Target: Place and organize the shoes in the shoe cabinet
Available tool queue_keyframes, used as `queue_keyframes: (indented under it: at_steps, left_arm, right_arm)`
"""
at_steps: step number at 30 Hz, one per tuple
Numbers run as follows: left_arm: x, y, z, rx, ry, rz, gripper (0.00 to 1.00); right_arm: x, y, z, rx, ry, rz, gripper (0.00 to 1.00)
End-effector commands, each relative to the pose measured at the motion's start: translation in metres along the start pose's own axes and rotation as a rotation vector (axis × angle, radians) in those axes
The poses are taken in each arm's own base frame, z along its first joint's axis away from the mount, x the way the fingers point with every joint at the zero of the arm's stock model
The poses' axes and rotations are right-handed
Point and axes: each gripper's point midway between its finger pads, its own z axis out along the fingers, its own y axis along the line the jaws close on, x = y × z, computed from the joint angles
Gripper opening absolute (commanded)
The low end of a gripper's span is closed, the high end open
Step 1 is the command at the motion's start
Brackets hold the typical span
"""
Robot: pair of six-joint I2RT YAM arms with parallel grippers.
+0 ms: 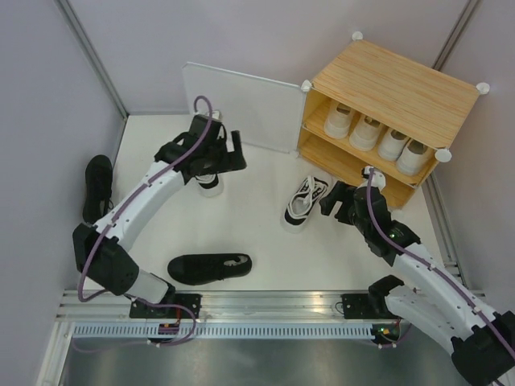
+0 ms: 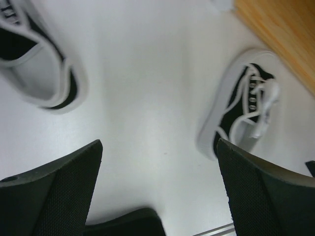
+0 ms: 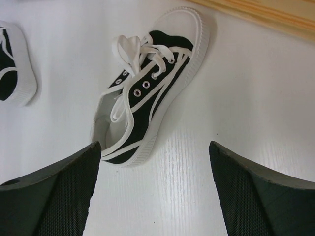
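My right gripper (image 3: 154, 143) is spread wide and holds nothing. It hangs beside the black-and-white shoe (image 3: 147, 93). The shoe lies flat on the white table (image 1: 257, 233), with its toe toward the shoe cabinet (image 1: 394, 88).

I think this shoe is light. Its cloth top looks soft and would squash. The white rubber edge looks firm and not slippery. The loose laces could catch. I would pinch the heel wall, one finger inside and one outside.

My left gripper (image 2: 158, 141) is spread wide too, and empty, near another black-and-white shoe (image 2: 44, 73).
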Motion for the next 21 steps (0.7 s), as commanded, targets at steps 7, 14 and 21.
queue_keyframes:
  at_steps: [7,14,21]
  left_arm:
    - [0.025,0.149,-0.050,-0.190,-0.080,-0.116,1.00]
    - [0.054,0.209,-0.066,-0.415,-0.199,-0.147,1.00]
    - [0.051,0.206,-0.068,-0.404,-0.201,-0.142,1.00]
  right_arm:
    - [0.024,0.015,0.040,0.123,-0.024,0.144,0.91]
    - [0.050,0.022,0.070,0.210,0.007,0.154,0.89]
    - [0.074,0.032,0.091,0.215,0.049,0.174,0.80]
